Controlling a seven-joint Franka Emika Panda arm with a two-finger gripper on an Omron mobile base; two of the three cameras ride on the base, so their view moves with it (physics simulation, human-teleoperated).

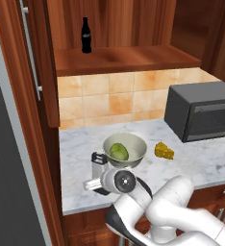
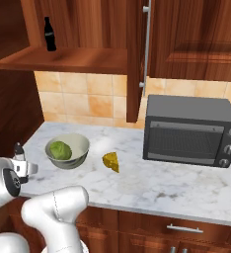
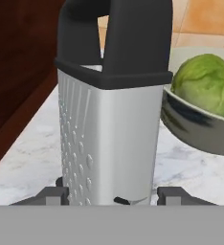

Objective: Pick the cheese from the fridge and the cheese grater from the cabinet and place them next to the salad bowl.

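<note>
Glossy white rounded arm links (image 1: 179, 204) with dark joint bands; behind the gripper (image 3: 113, 196), a grey-capped round wrist.

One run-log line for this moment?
grater upright on counter, left of bowl | gripper straddles it | cheese right of bowl

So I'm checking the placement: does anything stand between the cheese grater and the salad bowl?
Nothing visible does. The cheese grater stands on the marble counter right beside the salad bowl, bare marble between them.

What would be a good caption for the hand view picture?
Cheese grater upright on the marble counter between the hand's fingertips, salad bowl just behind.
</note>
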